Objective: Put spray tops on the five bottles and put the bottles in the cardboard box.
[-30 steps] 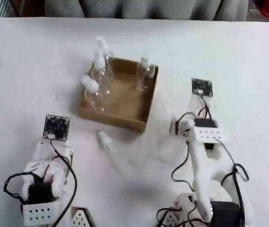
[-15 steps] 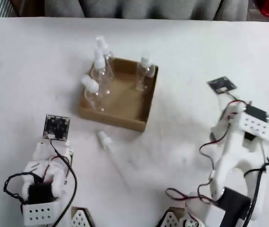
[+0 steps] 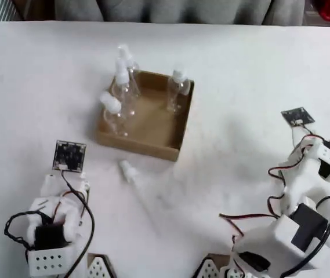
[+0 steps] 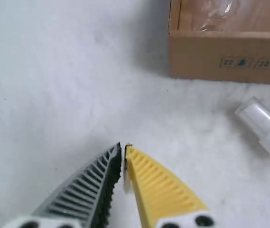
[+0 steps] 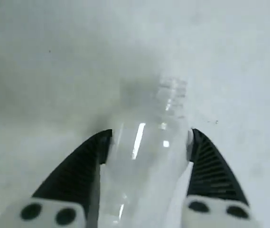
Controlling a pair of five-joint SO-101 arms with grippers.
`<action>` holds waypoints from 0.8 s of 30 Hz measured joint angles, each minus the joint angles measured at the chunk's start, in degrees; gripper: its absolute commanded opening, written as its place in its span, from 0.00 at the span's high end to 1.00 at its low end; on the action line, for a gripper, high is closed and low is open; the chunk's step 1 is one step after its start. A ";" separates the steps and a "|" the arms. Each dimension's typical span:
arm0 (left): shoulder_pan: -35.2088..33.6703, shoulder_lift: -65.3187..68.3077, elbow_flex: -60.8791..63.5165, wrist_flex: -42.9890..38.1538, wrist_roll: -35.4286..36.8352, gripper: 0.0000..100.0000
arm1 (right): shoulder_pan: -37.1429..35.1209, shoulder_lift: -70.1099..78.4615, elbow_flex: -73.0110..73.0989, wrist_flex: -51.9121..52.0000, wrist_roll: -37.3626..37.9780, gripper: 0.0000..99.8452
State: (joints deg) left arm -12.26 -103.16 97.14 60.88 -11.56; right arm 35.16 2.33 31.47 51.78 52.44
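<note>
The cardboard box (image 3: 171, 147) sits open near the middle of the bench (image 3: 257, 63), a little toward the left edge. Three capped bottles (image 3: 122, 87) are bunched along the box wall that faces the left edge, and a fourth capped bottle (image 3: 177, 88) stands against the opposite wall near the box's far corner. Each is clear with a white spray top on it. A loose spray top (image 3: 128, 170) lies on its side on the bench just off the box's near wall, close to it but not touching, with its thin tube trailing toward the near edge. The left arm (image 3: 49, 226) is at the near-left corner of the bench. In the left wrist view the left hand (image 4: 124, 156) is clenched on nothing, its grey and yellow fingers pressed tip to tip low over the bare bench, with the box (image 4: 229, 52) ahead of it and the loose spray top (image 4: 263, 126) lying off to one side. The right arm (image 3: 304, 191) is folded back by the right edge, toward the near-right corner and well apart from the box. The right hand (image 5: 149, 135) is grasping an uncapped bottle (image 5: 144, 166): the two black fingers press against either side of its clear body, and its bare threaded neck points out past the fingertips over the bench.
</note>
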 measured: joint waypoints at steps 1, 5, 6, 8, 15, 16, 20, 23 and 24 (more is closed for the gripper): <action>0.00 0.00 0.00 0.00 0.00 0.98 | 0.18 0.09 0.00 -0.53 0.00 0.74; 0.00 0.00 0.00 0.00 0.00 0.98 | 0.53 0.09 -0.18 -0.79 -0.09 0.75; 0.00 0.00 0.00 0.00 0.00 0.98 | 0.44 0.09 -0.26 -0.79 -0.09 0.75; 0.00 0.00 0.00 0.00 0.00 0.98 | 0.35 -0.79 -0.26 0.35 -0.09 0.75; 0.00 0.00 0.00 0.00 0.00 0.98 | 2.02 -6.24 -0.26 4.92 -8.26 0.75; 0.00 0.00 0.00 0.00 0.00 0.98 | 2.29 -6.77 -0.26 5.27 -9.93 0.75; 0.00 0.00 0.00 0.00 0.00 0.98 | 2.02 -7.65 -0.26 7.74 -14.07 0.75; 0.00 0.00 0.00 0.00 0.00 0.98 | 2.20 -7.65 -0.35 7.82 -15.03 0.76; 0.00 0.00 0.00 0.00 0.00 0.98 | 2.20 -7.65 -0.35 7.91 -15.21 0.77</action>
State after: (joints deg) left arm -12.26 -103.16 97.14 60.88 -11.56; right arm 37.36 -5.32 31.12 59.69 37.23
